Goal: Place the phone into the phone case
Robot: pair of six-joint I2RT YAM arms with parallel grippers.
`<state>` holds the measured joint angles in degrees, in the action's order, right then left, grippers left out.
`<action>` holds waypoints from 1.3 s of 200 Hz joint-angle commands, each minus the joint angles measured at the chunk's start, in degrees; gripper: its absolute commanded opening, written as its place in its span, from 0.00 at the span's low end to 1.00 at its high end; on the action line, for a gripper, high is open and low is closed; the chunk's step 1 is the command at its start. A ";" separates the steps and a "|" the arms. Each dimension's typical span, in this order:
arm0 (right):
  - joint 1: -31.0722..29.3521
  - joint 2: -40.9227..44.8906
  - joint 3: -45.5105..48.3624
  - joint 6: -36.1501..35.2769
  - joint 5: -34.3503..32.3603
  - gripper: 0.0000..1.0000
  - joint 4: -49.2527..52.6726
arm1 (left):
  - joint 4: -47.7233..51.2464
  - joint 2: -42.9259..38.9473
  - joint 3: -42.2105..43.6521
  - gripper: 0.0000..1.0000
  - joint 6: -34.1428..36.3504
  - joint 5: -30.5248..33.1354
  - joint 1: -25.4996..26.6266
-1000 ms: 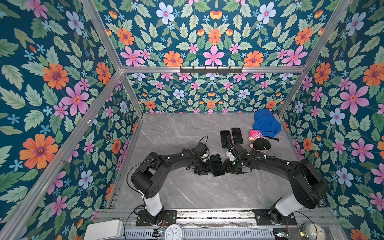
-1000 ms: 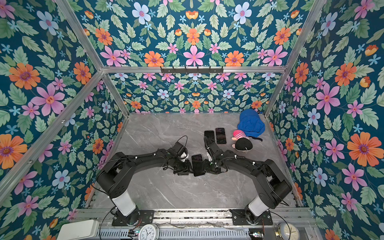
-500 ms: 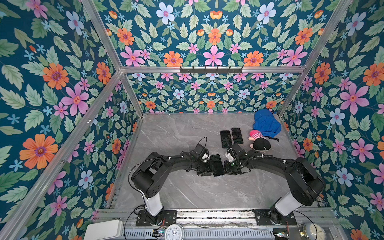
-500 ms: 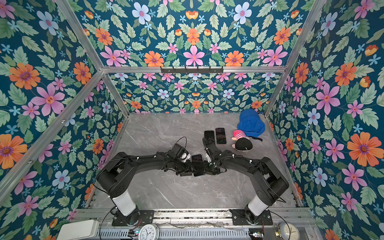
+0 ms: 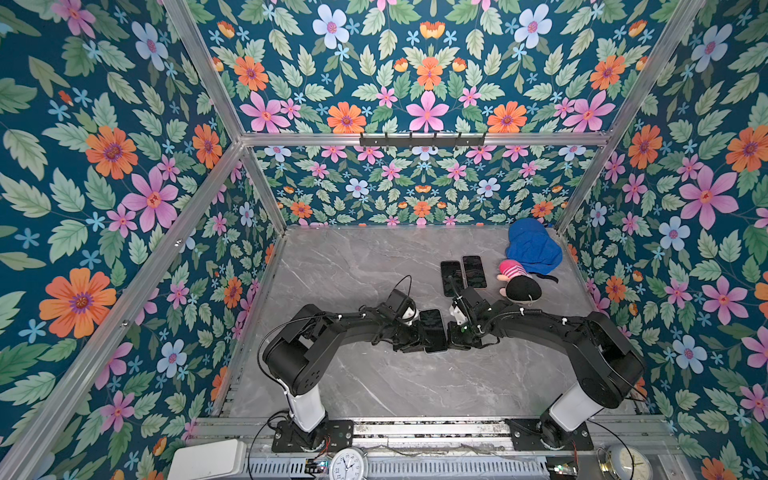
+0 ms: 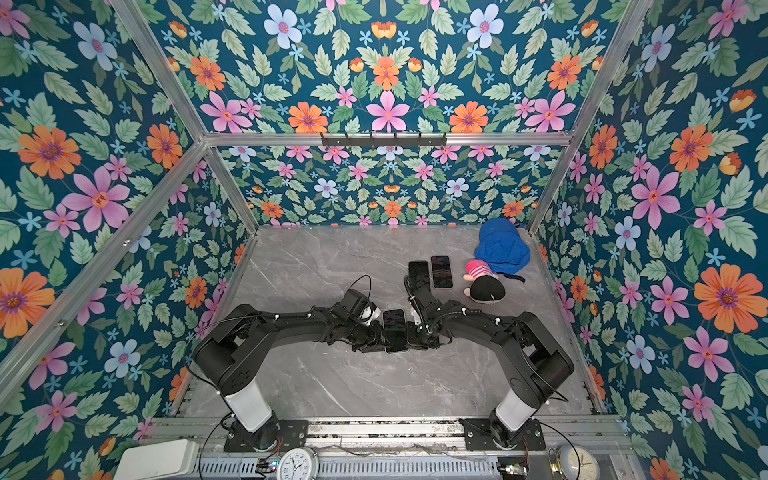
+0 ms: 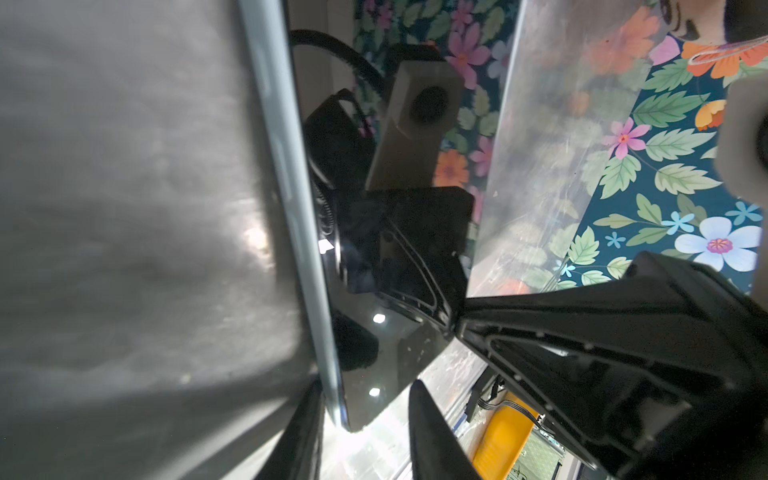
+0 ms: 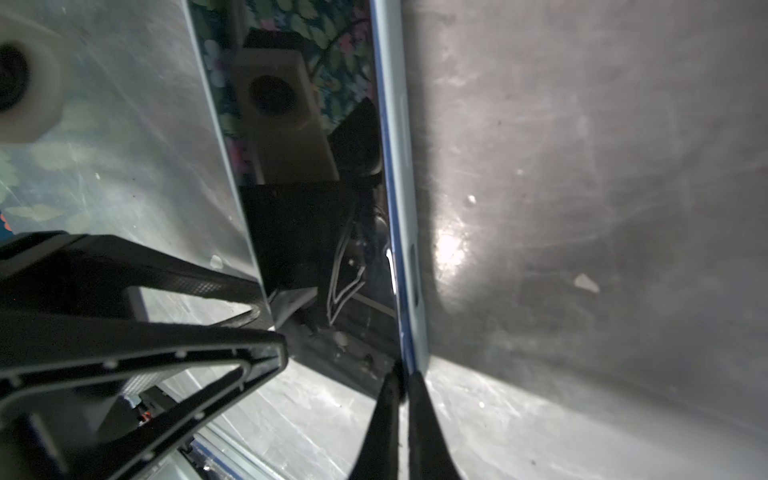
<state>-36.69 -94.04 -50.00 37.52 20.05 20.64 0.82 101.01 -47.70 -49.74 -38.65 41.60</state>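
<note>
A dark phone (image 5: pixel 432 329) (image 6: pixel 394 328) with a pale blue rim sits mid-table between my two grippers. My left gripper (image 5: pixel 417 343) (image 7: pixel 368 386) is open and straddles one corner of the phone (image 7: pixel 386 357), one finger beneath the rim and the other clear of the glass. From the opposite side, my right gripper (image 5: pixel 448 338) (image 8: pixel 402 380) is shut on another corner of the phone (image 8: pixel 316 232). Two dark slabs (image 5: pixel 451 277) (image 5: pixel 474 272) lie side by side farther back. I cannot tell which of them is the phone case.
A plush doll (image 5: pixel 523 287) with a blue cloth (image 5: pixel 534 248) lies at the back right, close to the slabs. Flowered walls close in three sides. A white box (image 5: pixel 208 459) and a clock (image 5: pixel 348 466) sit on the front rail.
My right gripper has closed from half open onto the phone's corner. The left jaws have narrowed a little. The phone has stayed in place.
</note>
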 commanded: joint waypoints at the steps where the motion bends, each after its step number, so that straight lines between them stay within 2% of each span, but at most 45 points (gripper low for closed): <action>1: -1.00 -0.45 0.57 1.81 4.91 0.04 -4.78 | -1.48 0.66 0.54 0.36 -0.94 0.31 0.18; 30: -1.46 -3.19 1.06 2.34 4.33 0.03 -4.92 | -2.18 0.55 1.11 0.34 -1.19 0.24 0.19; 49: -1.42 -1.57 -1.14 0.70 1.25 0.03 0.71 | -0.86 -0.29 1.59 0.30 -0.63 1.27 0.21; 73: -1.44 4.13 -2.77 -0.55 -4.67 0.18 5.75 | 4.51 -1.22 1.77 0.24 1.20 4.93 0.05; 87: -1.42 3.99 -3.41 -1.11 -5.84 0.26 6.01 | 5.83 -0.43 0.94 0.20 1.90 5.59 0.00; 107: -1.45 2.34 -3.63 -1.04 -5.69 0.37 5.37 | 6.95 0.41 -0.40 0.20 2.84 5.98 0.04; 128: -1.45 1.75 -2.80 -0.51 -5.72 0.43 4.41 | 8.26 0.99 -1.05 0.17 3.66 6.50 0.05; 166: -1.45 1.84 -2.66 -0.64 -6.66 0.46 4.75 | 9.02 2.51 -1.52 0.04 4.08 7.26 0.04; 180: -1.41 1.76 -2.78 -0.69 -6.87 0.46 4.95 | 9.05 2.28 -1.36 0.03 3.73 7.42 0.05; 197: -1.45 1.67 -3.48 -0.64 -7.29 0.49 5.41 | 10.01 1.34 -1.72 0.04 3.73 8.09 0.04; 220: -2.32 1.30 -5.19 0.98 -10.27 0.69 7.22 | 12.38 -1.35 -2.95 0.10 4.04 9.96 -0.64; 237: -4.25 -0.42 -8.01 2.36 -14.33 0.83 9.56 | 13.29 -4.04 -2.94 0.26 4.63 11.95 -2.44; 260: -6.60 -6.90 -14.05 3.51 -18.78 0.89 14.69 | 13.24 -6.59 -1.36 0.44 6.16 12.64 -6.53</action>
<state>-41.65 -97.01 -59.75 38.61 7.99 28.80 11.55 96.36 -50.11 -45.84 -29.43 38.06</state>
